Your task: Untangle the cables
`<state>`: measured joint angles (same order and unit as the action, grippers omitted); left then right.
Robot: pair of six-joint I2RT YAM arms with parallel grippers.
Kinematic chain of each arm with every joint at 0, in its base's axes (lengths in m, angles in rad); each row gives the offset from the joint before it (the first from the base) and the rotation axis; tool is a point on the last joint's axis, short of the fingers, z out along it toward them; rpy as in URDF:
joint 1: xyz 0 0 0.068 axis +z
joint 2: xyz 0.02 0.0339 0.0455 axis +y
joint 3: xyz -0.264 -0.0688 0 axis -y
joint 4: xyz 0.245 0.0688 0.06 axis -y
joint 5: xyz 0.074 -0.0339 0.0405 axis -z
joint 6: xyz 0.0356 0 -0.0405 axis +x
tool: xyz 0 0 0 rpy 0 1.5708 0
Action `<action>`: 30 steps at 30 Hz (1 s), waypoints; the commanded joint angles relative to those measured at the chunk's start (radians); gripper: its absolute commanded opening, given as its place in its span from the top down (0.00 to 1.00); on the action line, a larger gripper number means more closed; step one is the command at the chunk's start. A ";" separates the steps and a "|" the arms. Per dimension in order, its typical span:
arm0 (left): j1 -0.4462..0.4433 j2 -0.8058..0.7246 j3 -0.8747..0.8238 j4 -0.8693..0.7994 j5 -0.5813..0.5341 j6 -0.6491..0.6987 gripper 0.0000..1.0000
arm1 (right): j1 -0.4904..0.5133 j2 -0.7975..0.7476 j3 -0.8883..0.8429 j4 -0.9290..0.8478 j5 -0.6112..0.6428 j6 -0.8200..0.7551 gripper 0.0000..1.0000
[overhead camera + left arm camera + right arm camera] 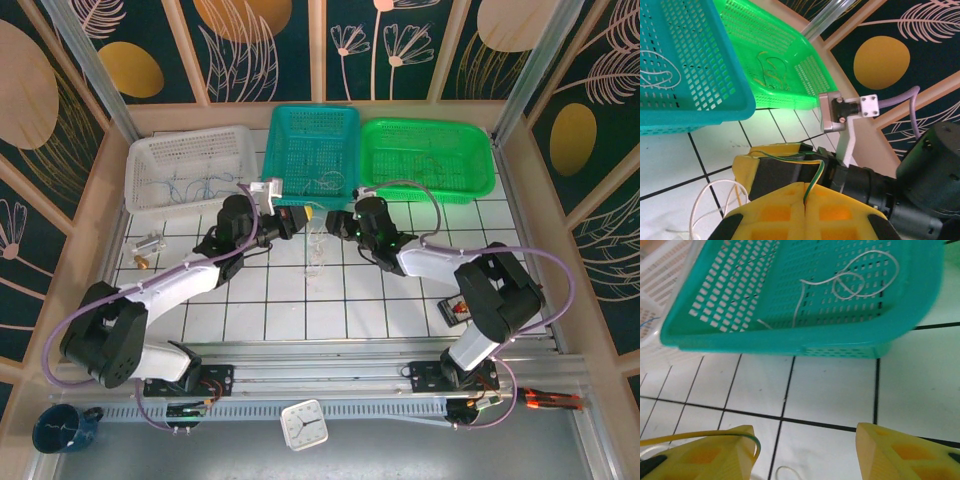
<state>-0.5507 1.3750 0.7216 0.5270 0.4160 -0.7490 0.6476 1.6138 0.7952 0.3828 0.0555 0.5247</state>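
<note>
My left gripper [805,196] is shut on a thin green-and-yellow cable [816,176], which rises from its closed yellow fingers and runs over one finger [744,172] of the right gripper. In the right wrist view that cable [756,444] loops round the left finger [710,456] while the right gripper [805,456] stands open, nothing between its fingers. From above, both grippers [300,215] [336,222] meet tip to tip over the tiles, and whitish cables [315,248] hang and lie below them. A white loop [702,200] rests on the tile.
Three baskets line the back: white [190,150], teal [315,125] holding a white cable [850,280], and green [470,150] holding yellowish wires [771,70]. A small clear object [145,248] lies at the left, a black item [455,308] at the right.
</note>
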 commanded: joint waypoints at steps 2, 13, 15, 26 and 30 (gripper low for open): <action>0.001 -0.044 -0.020 0.064 0.024 -0.030 1.00 | -0.007 -0.009 -0.071 0.028 0.111 0.055 0.44; 0.001 -0.070 -0.035 0.083 0.018 -0.047 1.00 | 0.004 -0.092 -0.229 0.021 0.083 0.091 0.44; 0.001 -0.070 -0.041 0.089 0.018 -0.050 1.00 | 0.004 -0.142 -0.240 -0.004 0.084 0.089 0.44; 0.000 -0.065 -0.053 0.107 0.016 -0.062 1.00 | 0.004 -0.434 -0.208 -0.119 0.066 0.068 0.44; 0.000 -0.065 -0.051 0.103 0.017 -0.063 1.00 | 0.004 -0.494 -0.197 -0.076 -0.019 0.032 0.40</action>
<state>-0.5507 1.3262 0.6765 0.5846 0.4194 -0.7986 0.6479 1.1561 0.5690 0.2951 0.0902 0.5842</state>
